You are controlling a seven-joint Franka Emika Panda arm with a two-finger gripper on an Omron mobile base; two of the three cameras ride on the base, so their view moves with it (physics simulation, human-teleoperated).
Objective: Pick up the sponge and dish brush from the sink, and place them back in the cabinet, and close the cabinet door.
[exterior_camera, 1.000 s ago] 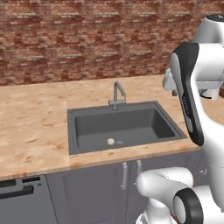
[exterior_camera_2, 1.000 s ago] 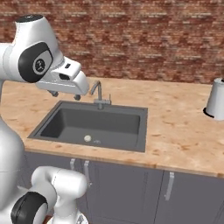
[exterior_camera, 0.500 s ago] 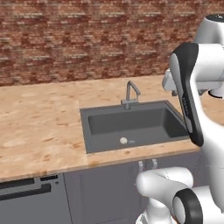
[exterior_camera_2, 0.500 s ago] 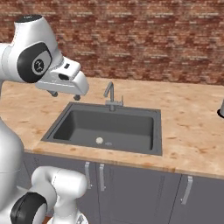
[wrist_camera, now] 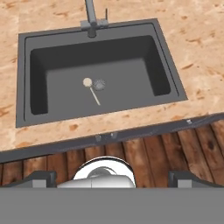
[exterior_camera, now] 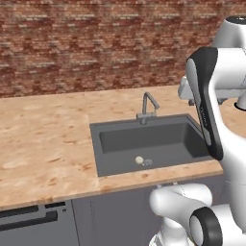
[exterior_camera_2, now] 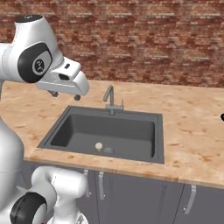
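The dark grey sink [exterior_camera: 97, 150] [exterior_camera_2: 158, 136] [wrist_camera: 25, 87] sits in a wood-grain countertop. On its floor lies the dish brush [exterior_camera: 139, 159] [exterior_camera_2: 99, 145] [wrist_camera: 88, 82], cream round head beside the drain, thin handle pointing toward the front. My gripper [exterior_camera_2: 66, 95] [wrist_camera: 113, 178] hangs open in front of the counter, well clear of the brush, with nothing between its fingers. In the left base view my own forearm partly hides the hand. The sponge, the cabinet and the cabinet door are out of view.
A slim metal faucet [exterior_camera: 148, 104] [exterior_camera_2: 109, 98] [wrist_camera: 90, 17] rises behind the basin. A brick wall backs the counter [exterior_camera: 43, 139]. Grey under-counter doors [exterior_camera_2: 131, 197] and a dishwasher front [exterior_camera: 29, 221] lie below. A dark object [exterior_camera_2: 222, 117] pokes in at the right edge.
The whole picture has shifted: the sink now sits further right in both base views, so the camera moved with the base. The arm keeps its pose and the gripper stays open.
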